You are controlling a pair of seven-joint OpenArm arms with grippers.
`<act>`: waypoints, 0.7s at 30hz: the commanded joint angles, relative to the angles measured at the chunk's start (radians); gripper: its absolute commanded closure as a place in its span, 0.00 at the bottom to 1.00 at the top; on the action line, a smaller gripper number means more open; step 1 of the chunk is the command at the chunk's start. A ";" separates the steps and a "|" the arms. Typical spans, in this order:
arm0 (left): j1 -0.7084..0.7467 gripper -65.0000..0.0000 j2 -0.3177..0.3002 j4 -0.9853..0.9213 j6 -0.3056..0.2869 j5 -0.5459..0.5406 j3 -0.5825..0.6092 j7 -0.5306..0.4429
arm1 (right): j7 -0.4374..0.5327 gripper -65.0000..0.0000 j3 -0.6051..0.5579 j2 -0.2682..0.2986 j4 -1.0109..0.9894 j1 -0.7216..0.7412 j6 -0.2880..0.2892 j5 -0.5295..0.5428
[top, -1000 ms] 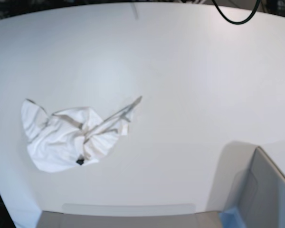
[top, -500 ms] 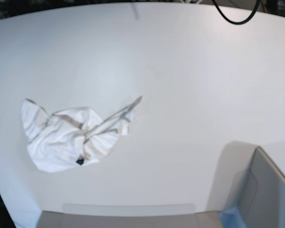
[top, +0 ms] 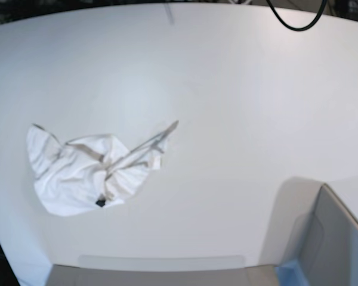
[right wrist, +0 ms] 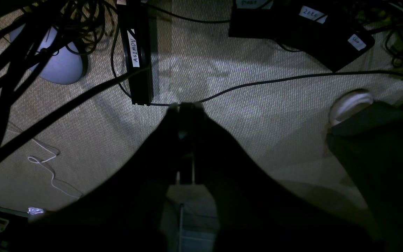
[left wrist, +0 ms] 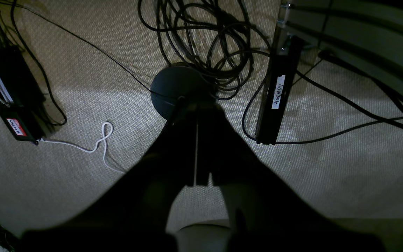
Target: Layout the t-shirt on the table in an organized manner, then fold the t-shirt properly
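The white t-shirt lies crumpled in a heap on the left part of the white table in the base view, one strip of cloth stretching up to the right and a small black tag at its lower edge. Its print is hidden. Neither arm shows in the base view. In the left wrist view my left gripper points down at carpeted floor, shut with nothing in it. The right wrist view has my right gripper likewise shut and empty over the floor.
A grey box with a blue corner stands at the table's lower right. A black cable loops over the far edge. On the floor lie tangled black cables, a labelled black bar, a round dark base and black boxes.
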 commanded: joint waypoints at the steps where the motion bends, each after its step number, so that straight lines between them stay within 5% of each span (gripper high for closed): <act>1: 0.009 1.00 -0.003 0.001 0.004 0.002 -0.002 -0.008 | 0.004 1.00 -0.001 0.001 0.000 -0.011 0.004 -0.003; 21: 0.230 1.00 -0.077 0.245 0.002 0.002 -0.002 -0.010 | 0.096 1.00 -0.002 0.047 0.284 -0.278 0.004 -0.004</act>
